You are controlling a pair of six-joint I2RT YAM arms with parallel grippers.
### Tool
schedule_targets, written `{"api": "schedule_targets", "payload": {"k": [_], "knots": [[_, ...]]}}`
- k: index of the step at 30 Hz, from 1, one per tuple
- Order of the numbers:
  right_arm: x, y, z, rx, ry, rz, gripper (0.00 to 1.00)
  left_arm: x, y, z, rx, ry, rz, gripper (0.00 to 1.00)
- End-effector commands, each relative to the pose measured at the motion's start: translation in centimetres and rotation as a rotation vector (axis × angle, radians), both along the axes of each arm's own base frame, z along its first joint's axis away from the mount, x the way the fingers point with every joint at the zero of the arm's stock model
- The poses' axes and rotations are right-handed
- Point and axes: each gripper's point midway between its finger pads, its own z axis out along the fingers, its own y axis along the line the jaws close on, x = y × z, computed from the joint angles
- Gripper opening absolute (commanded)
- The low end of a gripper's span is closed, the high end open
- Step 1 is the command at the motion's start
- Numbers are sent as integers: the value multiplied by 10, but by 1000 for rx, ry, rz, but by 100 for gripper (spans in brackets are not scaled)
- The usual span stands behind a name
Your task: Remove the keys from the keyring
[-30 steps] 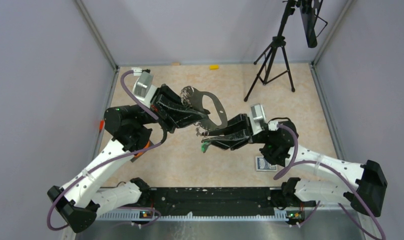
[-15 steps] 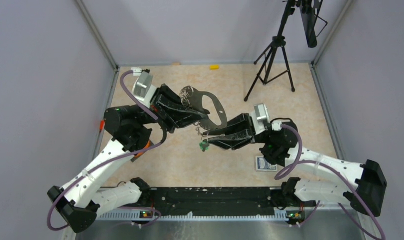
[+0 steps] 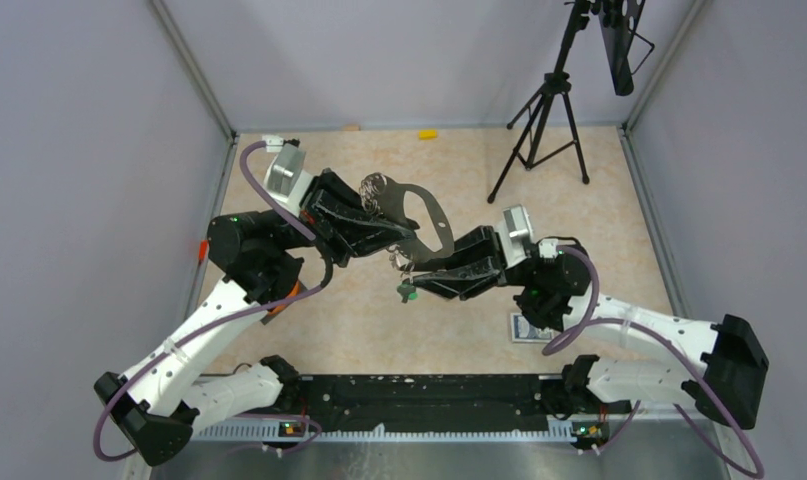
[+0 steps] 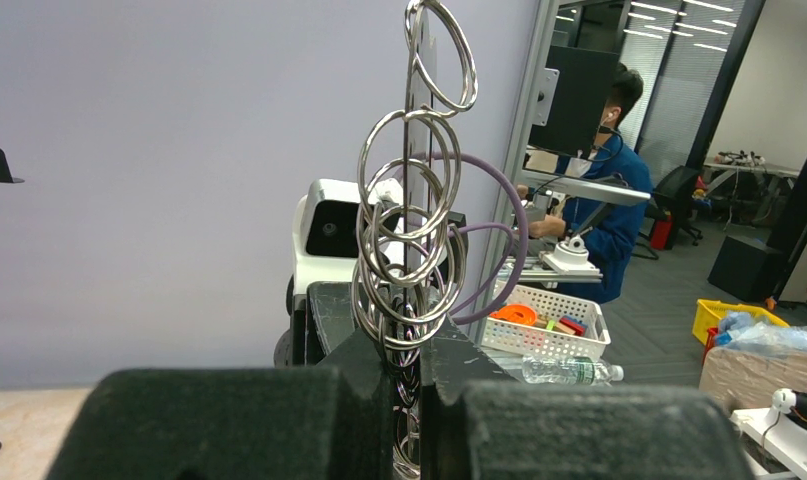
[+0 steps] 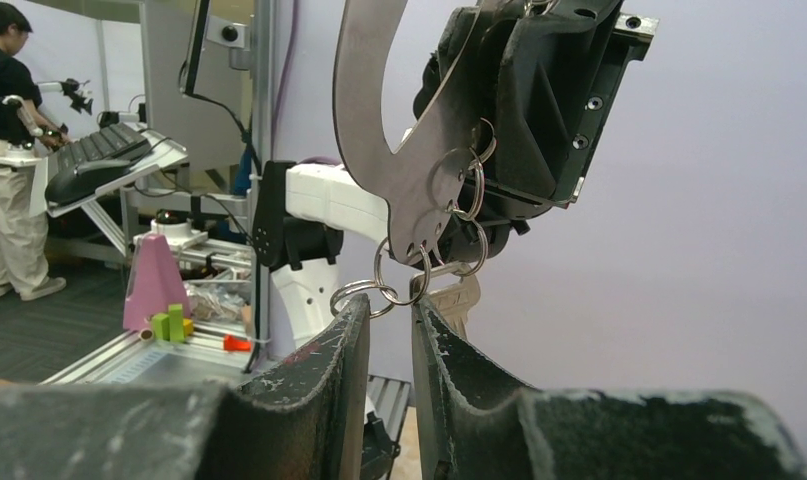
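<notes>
My left gripper [image 3: 394, 232] holds the keyring [image 3: 431, 215], a flat grey D-shaped plate, up in the air over the middle of the table. In the left wrist view its jaws are shut on the plate's edge, and a stack of split rings [image 4: 409, 235] rises above my left gripper [image 4: 407, 372]. My right gripper [image 5: 391, 300] sits just under the keyring [image 5: 374, 120], open by a narrow gap. A small split ring [image 5: 362, 294] touches its left fingertip. A silvery key [image 5: 459, 302] hangs behind the right finger. The green-headed key [image 3: 407, 292] dangles below my right gripper [image 3: 409, 275].
A black tripod [image 3: 544, 120] stands at the back right. A small yellow piece [image 3: 428, 133] lies by the back wall. A blue patterned card [image 3: 530, 328] lies on the table near the right arm. Grey walls close in the table on three sides.
The right gripper has hardly moved, and the green key still hangs below it. The left arm and the keyring have stayed still.
</notes>
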Motion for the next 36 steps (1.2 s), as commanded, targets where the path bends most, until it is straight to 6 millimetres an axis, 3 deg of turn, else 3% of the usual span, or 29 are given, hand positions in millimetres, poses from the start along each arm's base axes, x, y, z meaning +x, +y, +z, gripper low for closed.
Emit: {"api": "schedule_targets", "payload": {"k": [1, 23, 36], "knots": [[-2, -3, 10, 45, -8, 20, 22, -7, 8, 13, -48, -42, 12, 0], [-7, -10, 10, 98, 14, 61, 21, -4, 6, 7, -40, -35, 19, 0], [-7, -9, -3, 88, 52, 78, 20, -4, 7, 8, -44, -42, 23, 0]]}}
